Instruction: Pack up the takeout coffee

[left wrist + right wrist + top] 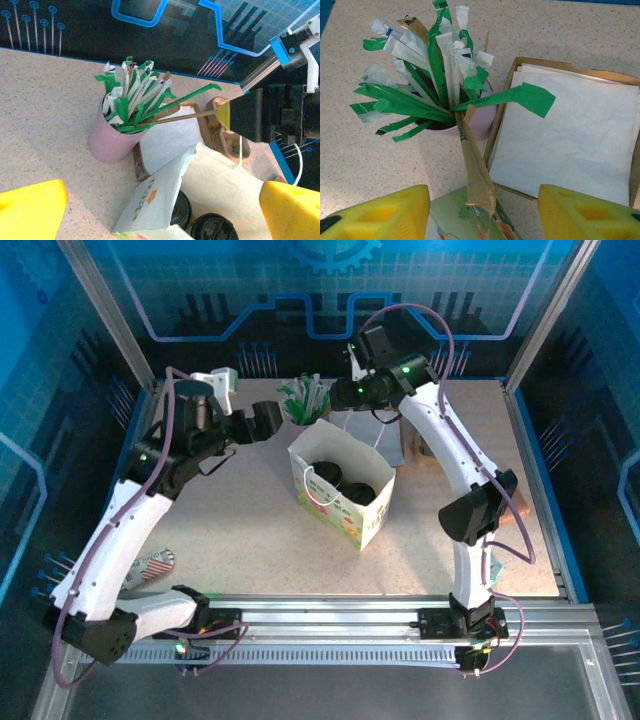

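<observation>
At the middle of the table (230,540), the paper bag (345,510) holds the lidded takeout coffee (325,476), the left gripper (160,214) gapes empty beside it, and the right gripper (482,215), jaws parted, hangs over the pink cup (107,142), which might topple if its brown wrapped stick (472,165) is dragged sideways.

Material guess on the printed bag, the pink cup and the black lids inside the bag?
Bag: likely paper, matte white with colour print; creased folds. Pink cup: matte, paper or plastic, can't tell which. Lids: probably plastic, black, slight sheen, moulded rims.
</observation>
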Tool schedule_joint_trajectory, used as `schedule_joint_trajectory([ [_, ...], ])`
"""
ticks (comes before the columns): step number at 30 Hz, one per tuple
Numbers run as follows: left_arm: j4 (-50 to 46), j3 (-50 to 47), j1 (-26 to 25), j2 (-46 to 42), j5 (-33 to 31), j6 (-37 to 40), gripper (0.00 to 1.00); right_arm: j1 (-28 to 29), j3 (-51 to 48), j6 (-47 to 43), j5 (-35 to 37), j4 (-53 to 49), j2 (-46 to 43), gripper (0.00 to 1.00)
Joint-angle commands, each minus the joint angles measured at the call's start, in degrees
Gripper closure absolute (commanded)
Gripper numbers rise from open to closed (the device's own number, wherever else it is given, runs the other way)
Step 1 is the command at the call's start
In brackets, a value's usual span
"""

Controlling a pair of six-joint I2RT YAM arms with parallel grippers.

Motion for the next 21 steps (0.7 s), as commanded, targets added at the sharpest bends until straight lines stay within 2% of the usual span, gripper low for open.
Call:
schedule_joint_trajectory([
  [1,-0.5,-2.4,0.1,-3.6,-2.2,-0.7,0.01,-0.4,2.3,-0.5,-1.0,-1.2,1.0,0.45],
  [8,-2.1,-6.5,0.1,-8.2,-4.5,0.2,0.01,-0.3,3.5,0.0,-2.3,-1.3,2.4,0.56],
  [15,-2.9,-10.1,0.1,-11.2,-6.0,0.7,0.01,-0.1,5.0,-0.2,-2.2,-2.1,4.1,0.62],
  [21,-3.3,-12.2,0.2,-12.6,-7.1,1.6,0.01,0.0,7.3,-0.3,-1.8,-3.0,4.7,0.73],
])
